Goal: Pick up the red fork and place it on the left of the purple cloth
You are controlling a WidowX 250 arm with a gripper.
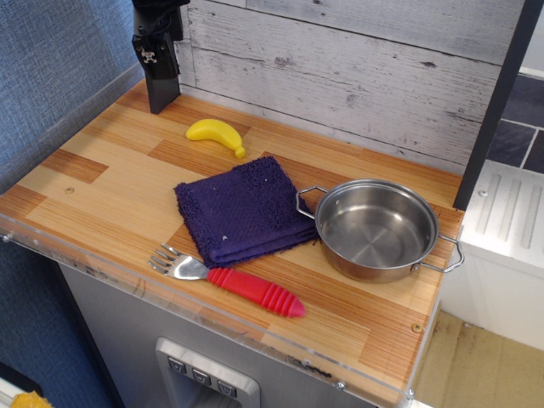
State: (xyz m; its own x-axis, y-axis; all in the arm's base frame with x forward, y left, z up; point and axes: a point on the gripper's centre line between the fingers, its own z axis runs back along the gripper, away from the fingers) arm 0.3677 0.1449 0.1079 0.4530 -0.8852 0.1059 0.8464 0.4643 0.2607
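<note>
Red fork [229,280] just front of purple cloth [244,208]; no legible writing; hand [159,64] far back, opening unclear.

We can read no text, label, brand or number in this view. The small buttons [201,375] on the grey panel under the counter carry marks, but they are too small for us to read.

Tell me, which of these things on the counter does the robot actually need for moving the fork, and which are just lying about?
Needed:
- red fork, near the front edge
- purple cloth, behind it

Just lying about:
- yellow banana, near the back
- steel pot, beside the cloth
</note>
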